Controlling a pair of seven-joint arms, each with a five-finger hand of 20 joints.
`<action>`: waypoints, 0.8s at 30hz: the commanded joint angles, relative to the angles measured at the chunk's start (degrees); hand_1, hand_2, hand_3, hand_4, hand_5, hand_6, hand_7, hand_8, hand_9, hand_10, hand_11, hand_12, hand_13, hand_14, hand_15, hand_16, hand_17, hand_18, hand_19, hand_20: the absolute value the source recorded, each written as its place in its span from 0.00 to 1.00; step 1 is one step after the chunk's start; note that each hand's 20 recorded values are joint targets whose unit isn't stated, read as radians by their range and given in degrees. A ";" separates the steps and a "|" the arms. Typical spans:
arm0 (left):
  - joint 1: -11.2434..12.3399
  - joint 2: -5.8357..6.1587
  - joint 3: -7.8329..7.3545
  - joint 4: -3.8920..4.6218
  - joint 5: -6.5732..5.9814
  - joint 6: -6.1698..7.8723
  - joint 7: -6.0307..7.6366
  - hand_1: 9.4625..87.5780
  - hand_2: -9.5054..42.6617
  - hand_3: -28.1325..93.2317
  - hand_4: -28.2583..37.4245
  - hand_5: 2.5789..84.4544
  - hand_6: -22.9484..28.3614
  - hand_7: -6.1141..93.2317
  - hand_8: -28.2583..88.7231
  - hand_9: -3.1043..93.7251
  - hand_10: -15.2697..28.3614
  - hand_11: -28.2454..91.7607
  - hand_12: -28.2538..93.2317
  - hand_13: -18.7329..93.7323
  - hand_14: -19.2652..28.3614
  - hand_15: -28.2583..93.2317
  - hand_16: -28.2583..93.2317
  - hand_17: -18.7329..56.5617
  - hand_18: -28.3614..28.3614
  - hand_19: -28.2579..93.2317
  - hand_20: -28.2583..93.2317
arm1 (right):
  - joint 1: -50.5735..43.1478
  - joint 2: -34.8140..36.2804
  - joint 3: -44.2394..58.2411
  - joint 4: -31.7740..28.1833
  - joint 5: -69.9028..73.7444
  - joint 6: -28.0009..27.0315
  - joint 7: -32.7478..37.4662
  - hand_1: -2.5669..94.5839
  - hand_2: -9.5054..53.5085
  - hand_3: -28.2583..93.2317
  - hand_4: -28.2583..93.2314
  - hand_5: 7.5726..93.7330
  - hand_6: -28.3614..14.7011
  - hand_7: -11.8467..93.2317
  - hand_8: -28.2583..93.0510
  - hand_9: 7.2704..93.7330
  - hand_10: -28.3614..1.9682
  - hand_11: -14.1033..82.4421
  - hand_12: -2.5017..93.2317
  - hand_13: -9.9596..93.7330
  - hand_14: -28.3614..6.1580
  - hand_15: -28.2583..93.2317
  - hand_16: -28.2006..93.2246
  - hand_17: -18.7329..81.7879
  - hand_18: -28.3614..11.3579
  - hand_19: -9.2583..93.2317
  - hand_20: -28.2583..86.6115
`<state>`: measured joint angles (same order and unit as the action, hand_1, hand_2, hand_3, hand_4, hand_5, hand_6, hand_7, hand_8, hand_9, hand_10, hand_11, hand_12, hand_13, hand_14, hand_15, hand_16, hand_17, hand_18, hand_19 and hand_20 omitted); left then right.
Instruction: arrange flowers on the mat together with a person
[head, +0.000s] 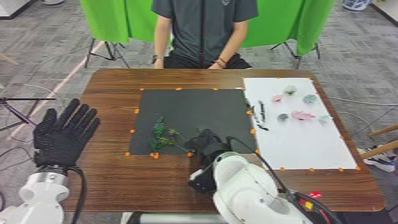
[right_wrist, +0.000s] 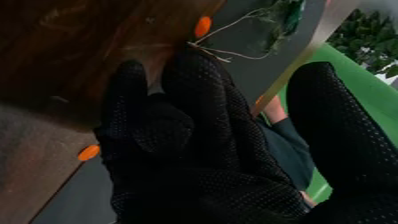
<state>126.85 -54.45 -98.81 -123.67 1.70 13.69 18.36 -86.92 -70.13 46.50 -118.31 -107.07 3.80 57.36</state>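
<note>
Right hand (head: 208, 144) shut, fingers curled, at the stem ends of the green sprigs (head: 159, 140), lower left of the black mat (head: 195, 110). We'd call this greenery placement; next, ease off cleanly, then fetch a pink flower (head: 303, 116), right of frame.

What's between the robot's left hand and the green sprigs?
Brown tabletop, then an orange tab and bare black mat, as the head view shows.
</note>
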 joint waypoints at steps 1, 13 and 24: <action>0.48 -0.15 0.03 0.30 -0.46 0.15 -0.30 0.22 0.45 0.83 0.00 0.50 0.60 0.15 0.16 0.42 0.67 0.38 0.28 0.42 0.67 0.39 0.18 0.23 0.68 0.42 0.31 | -0.88 -0.17 -0.04 -0.42 -1.25 2.84 -0.79 0.31 0.28 0.85 0.09 0.60 0.27 0.16 0.15 0.80 0.32 0.66 0.41 0.73 0.20 0.86 0.61 0.53 0.00 0.99 0.42; 1.72 -1.03 -0.66 -0.16 -0.91 -0.17 0.20 0.22 0.45 0.83 0.00 0.50 0.60 0.15 0.16 0.42 0.67 0.38 0.28 0.42 0.67 0.39 0.18 0.23 0.68 0.42 0.31 | -2.82 0.89 3.65 -2.42 -0.15 1.78 -1.35 0.31 0.29 0.85 0.09 0.61 0.32 0.17 0.15 0.81 0.34 0.65 0.39 0.73 0.20 0.86 0.61 0.52 0.00 0.99 0.42; 1.18 -1.06 -0.08 0.13 -1.00 0.53 -0.02 0.22 0.45 0.83 0.00 0.50 0.60 0.15 0.16 0.42 0.67 0.38 0.28 0.42 0.67 0.40 0.18 0.23 0.68 0.42 0.31 | -3.15 0.54 2.16 -2.68 2.79 -5.92 -1.65 0.31 0.31 0.84 0.09 0.73 0.39 0.22 0.15 0.82 0.35 0.64 0.39 0.73 0.20 0.86 0.61 0.52 0.00 0.99 0.42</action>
<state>128.34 -55.01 -99.66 -123.86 1.03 13.75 18.85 -89.35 -69.14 50.28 -120.56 -105.68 0.32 56.21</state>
